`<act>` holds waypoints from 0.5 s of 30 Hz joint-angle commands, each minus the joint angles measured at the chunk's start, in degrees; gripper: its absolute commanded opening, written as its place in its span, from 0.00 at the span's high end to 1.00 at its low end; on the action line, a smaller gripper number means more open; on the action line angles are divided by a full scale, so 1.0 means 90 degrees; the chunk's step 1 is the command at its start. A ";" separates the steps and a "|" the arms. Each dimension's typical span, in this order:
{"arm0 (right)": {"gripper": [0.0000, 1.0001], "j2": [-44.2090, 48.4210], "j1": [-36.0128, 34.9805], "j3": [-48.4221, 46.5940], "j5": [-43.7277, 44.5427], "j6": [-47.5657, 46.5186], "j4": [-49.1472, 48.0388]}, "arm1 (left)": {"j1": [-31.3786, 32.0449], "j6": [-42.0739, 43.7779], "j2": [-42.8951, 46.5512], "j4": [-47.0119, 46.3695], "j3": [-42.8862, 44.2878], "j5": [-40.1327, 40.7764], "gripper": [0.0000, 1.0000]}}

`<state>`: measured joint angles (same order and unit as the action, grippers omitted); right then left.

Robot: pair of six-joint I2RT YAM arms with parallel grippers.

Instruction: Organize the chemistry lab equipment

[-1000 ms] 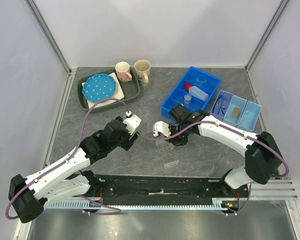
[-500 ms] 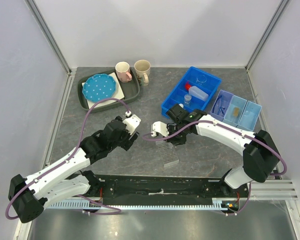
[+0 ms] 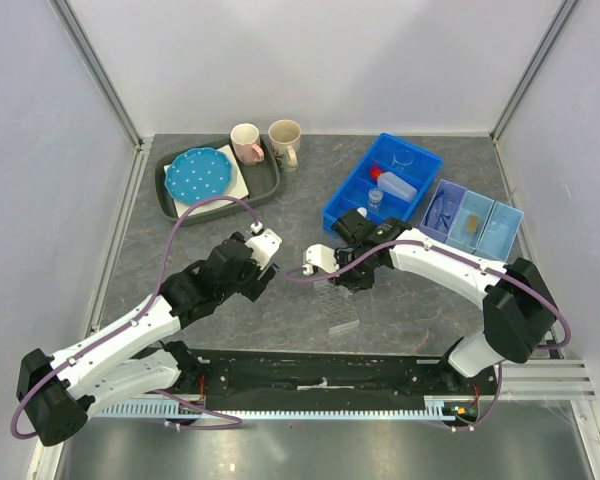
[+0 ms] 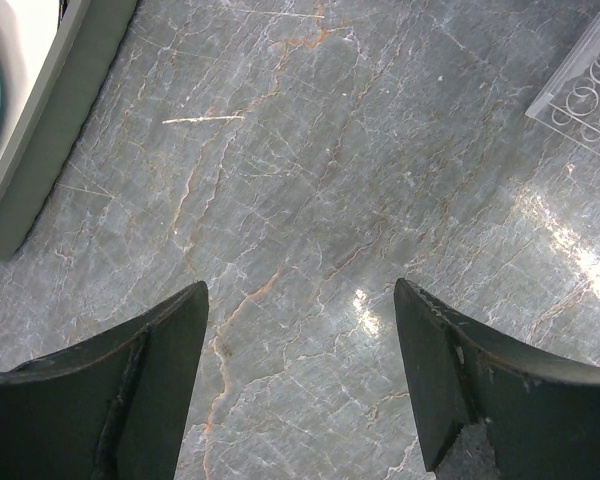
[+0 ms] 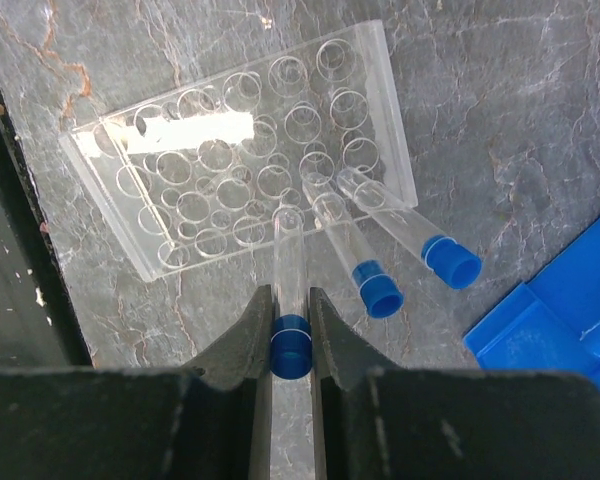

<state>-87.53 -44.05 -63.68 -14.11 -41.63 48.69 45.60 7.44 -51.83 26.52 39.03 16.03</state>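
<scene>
The left pincer (image 4: 300,300) hangs released over bare counter (image 4: 310,150). The right pincer (image 5: 290,325) clenches a blue-capped clear tube (image 5: 288,260) near its cap, tip at a hole in the clear tube rack (image 5: 210,150). Best to align it, lower it straight, and release only once it is seated.

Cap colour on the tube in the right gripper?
Blue cap; shows best in the right wrist view.

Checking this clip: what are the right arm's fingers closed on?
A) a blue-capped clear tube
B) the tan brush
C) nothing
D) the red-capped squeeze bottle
A: the right wrist view shows the right fingers pinching a blue-capped tube just by its cap, its other end over the clear rack.
</scene>
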 commanded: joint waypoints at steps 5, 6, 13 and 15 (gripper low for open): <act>0.82 -0.0372 -0.0056 -0.0317 0.0044 0.0055 0.0001 | -0.0009 0.0218 0.0183 -0.0125 -0.0010 0.0113 0.18; 0.81 -0.0402 -0.0066 -0.0327 0.0044 0.0055 0.0010 | -0.0009 0.0208 0.0183 -0.0115 -0.0010 0.0104 0.18; 0.69 -0.0431 -0.0115 -0.0385 -0.0014 0.0084 0.0030 | -0.0018 0.0218 0.0222 -0.0125 -0.0010 0.0104 0.18; 0.65 -0.0421 -0.0105 -0.0405 -0.0063 0.0084 0.0059 | -0.0009 0.0218 0.0222 -0.0135 -0.0010 0.0103 0.18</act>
<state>-91.33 -44.58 -64.84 -14.06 -41.32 48.73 45.60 7.46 -50.92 26.52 38.98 16.23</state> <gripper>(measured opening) 0.314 0.819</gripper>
